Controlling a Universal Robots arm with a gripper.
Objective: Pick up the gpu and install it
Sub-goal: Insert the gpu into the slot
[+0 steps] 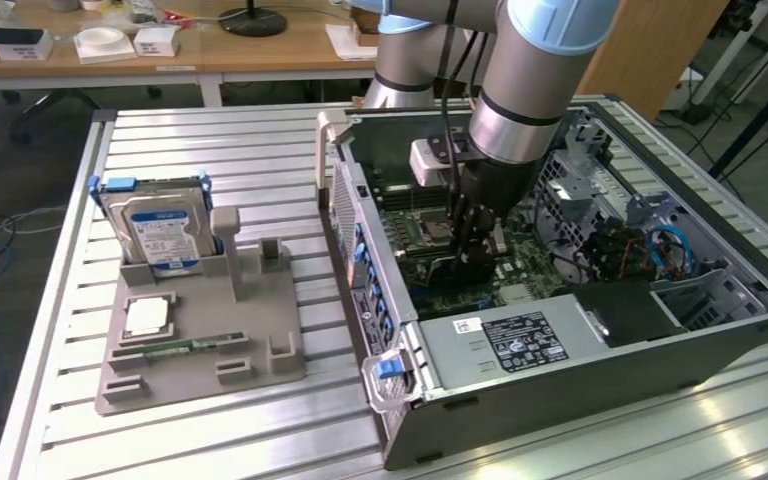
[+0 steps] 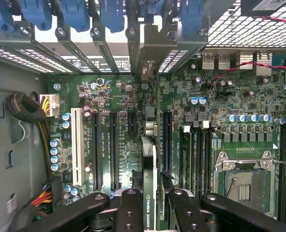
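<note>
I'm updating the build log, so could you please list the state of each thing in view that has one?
Graphics card: held on edge over the motherboard, bracket against the rear slots.
Gripper: shut on the card.
Computer case: lying open, side panel off.
Processor socket: empty.
Hard drive: upright in the grey holder.
Memory stick: standing on its long edge in the holder.

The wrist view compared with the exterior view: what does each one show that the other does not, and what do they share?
Wrist view alone: the white slot.

Exterior view alone: the grey holder on the table, with the hard drive upright in it and the memory stick standing on its long edge.

Both: the gripper lowered inside the open computer case, the gpu clamped between its fingers, and the CPU socket.
</note>
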